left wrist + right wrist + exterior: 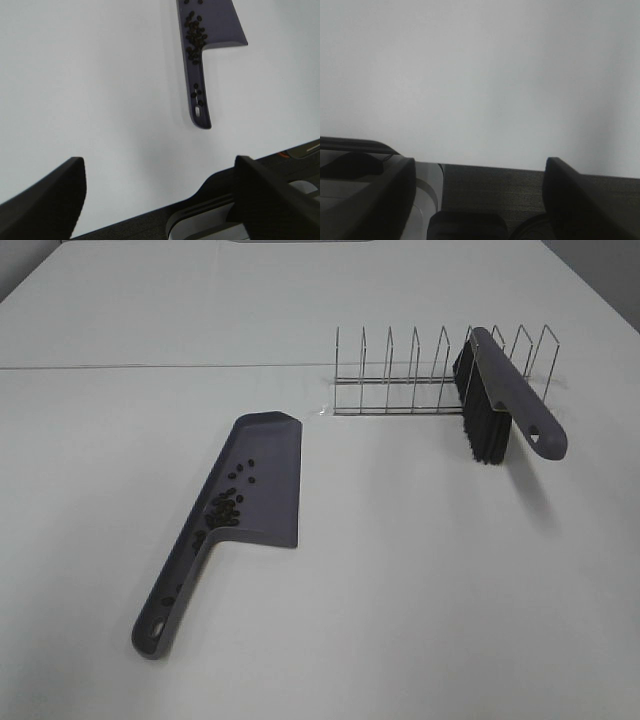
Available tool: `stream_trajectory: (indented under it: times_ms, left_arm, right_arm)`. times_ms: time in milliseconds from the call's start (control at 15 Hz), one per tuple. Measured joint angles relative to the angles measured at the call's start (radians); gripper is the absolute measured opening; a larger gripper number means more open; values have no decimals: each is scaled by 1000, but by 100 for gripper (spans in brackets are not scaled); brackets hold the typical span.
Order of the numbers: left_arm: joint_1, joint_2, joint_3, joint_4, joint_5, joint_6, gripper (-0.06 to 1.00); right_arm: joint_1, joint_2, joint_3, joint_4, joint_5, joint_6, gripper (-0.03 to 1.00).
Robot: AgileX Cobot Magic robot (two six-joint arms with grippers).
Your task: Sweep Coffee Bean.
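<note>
The coffee beans [228, 504] lie piled in a grey-purple dustpan [262, 475] on the white table, a few of them down its handle [170, 595]. The left wrist view shows the same dustpan [220, 25] and beans [195, 35] far beyond my left gripper [160, 200], which is open and empty near the table's front edge. My right gripper [477, 200] is open too, with only bare table and the dark edge beyond its fingers. Neither gripper appears in the exterior high view. A brush [500, 395] with black bristles leans in a wire rack [420, 375].
The wire rack stands at the back, right of centre, with the brush's handle [535, 425] sticking out toward the front right. A table seam [150, 367] runs across the back. Dark robot base parts [280, 200] sit below the table's front edge.
</note>
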Motion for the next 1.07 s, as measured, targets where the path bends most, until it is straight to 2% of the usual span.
stream_trajectory:
  times_ms: [133,200,400,467,667,867,1067]
  left_arm:
    - [0,-133,151,-21,-1,44,76]
    - [0,-230,265,-55,-34,105,76]
    - [0,-395,449,-179,-170,277,76]
    - [0,-431,466,-231,-186,339,76]
    - [0,-469,470,-298,-206,452,76]
    - [0,-470,470,-323,-206,536,76]
    - [0,-470,470,-343,-216,579,76]
  right_arm:
    - [0,-114,92,0,1,0,68]
    - [0,-267,192,0,3,0,68]
    - [0,-498,286,0,-13,-11,68]
    - [0,-566,291,1,-24,-18,68]
    - [0,-725,296,2,-77,-51,68]
    - [0,-849,326,3,-122,-87,68]
    - [0,-872,339,3,-146,-95,68]
